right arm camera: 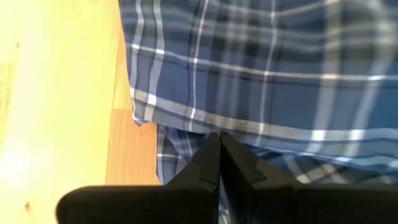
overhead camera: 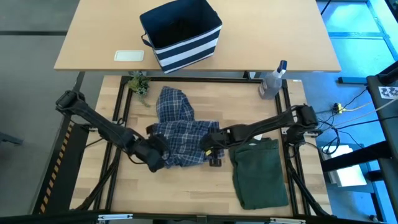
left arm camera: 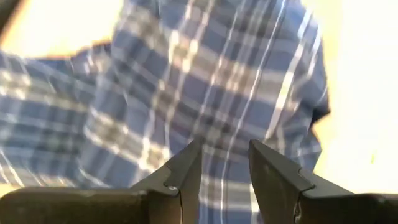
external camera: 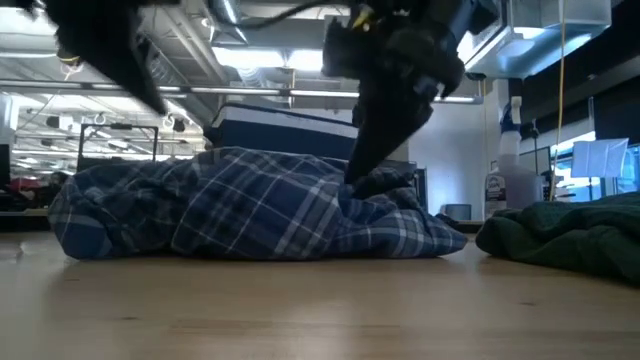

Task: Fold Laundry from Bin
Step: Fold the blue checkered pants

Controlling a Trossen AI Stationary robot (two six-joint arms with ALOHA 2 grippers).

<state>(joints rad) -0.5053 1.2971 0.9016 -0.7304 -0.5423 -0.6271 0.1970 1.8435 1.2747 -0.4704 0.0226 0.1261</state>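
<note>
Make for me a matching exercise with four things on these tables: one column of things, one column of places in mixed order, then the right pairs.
Things:
1. plaid shirt
2. green garment
3. striped bin
4. spray bottle

Places:
A. on the far table, beside a white card
B. spread between the two grippers
C. at the work table's far right corner
D. folded flat, to the right of the shirt

Pairs: 1-B, 2-D, 3-A, 4-C
</note>
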